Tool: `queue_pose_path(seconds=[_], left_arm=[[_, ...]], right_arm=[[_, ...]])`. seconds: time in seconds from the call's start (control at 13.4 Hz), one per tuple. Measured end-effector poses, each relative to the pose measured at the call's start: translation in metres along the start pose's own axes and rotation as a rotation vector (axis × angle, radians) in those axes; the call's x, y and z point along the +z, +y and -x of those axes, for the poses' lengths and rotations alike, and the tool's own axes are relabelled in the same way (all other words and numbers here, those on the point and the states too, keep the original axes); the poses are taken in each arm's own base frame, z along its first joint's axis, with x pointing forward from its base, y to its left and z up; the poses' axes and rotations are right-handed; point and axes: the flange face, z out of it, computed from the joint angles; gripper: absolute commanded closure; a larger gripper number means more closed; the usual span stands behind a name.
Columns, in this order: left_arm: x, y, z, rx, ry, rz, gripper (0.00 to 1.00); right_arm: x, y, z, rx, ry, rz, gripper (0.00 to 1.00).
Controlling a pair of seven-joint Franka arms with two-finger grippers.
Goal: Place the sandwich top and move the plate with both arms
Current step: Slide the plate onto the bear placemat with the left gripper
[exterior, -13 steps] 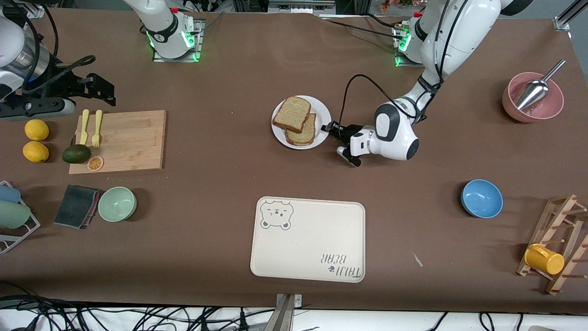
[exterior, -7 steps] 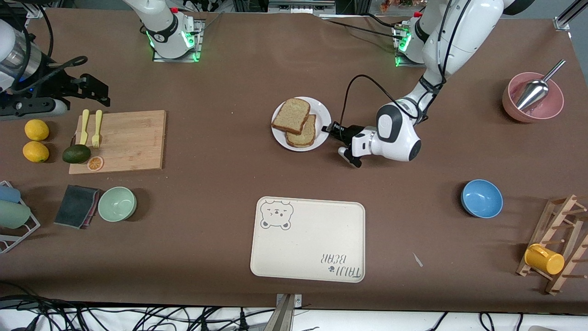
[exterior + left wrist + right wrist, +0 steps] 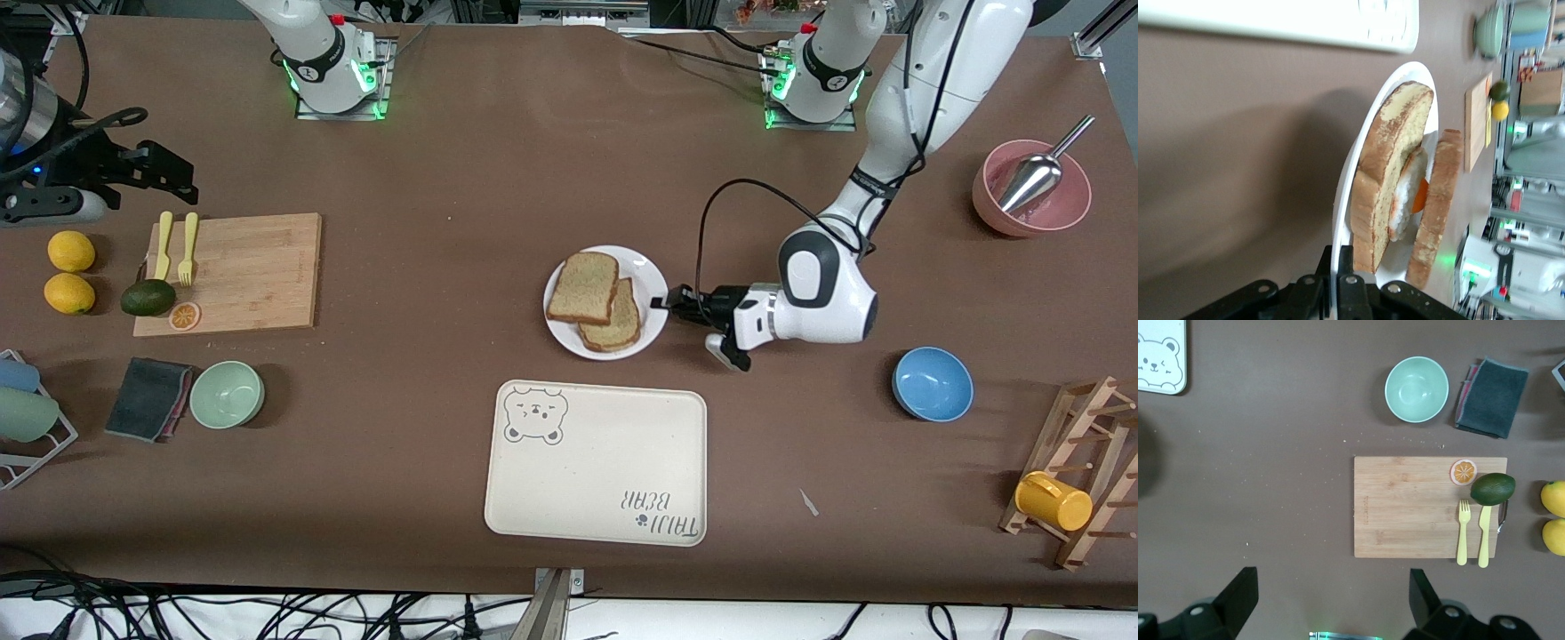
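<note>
The round white plate [image 3: 652,267], its rim pinched tight in the left gripper [image 3: 665,304], hangs above the table just farther from the front camera than the cream tray [image 3: 596,462]. The speckled sandwich top [image 3: 583,286] half-hides the lower slice [image 3: 622,325]. The right gripper [image 3: 1331,600] waits, fingers spread, above the wooden board [image 3: 1418,507].

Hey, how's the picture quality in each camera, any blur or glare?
Front view: sharp and evenly lit, soft shadows, green glow at both arm bases. Left wrist view: soft focus, the tray washed out by glare, the plate rim bright. Right wrist view: crisp, the cutting board clear, a dark shadow at one edge.
</note>
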Motion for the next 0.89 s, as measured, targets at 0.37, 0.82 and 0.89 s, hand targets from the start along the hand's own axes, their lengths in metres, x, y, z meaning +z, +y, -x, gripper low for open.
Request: queue_pose_path(seconds=[0.37,0.82,0.89], left_arm=[[-0.062,0.014,-0.045,-0.113,0.211,0.126,1.00],[-0.048,-0.025,-0.071,-0.242,0.325,0.243,1.00],[-0.038,-0.033,-0.077,-0.248,0.337,0.232,1.00]], right_arm=[[-0.003,0.006,0.000,0.010,0.006,-0.001,0.00],[-0.003,0.005,0.000,0.010,0.006,-0.001,0.00],[-0.003,0.005,0.000,0.010,0.006,-0.001,0.00]])
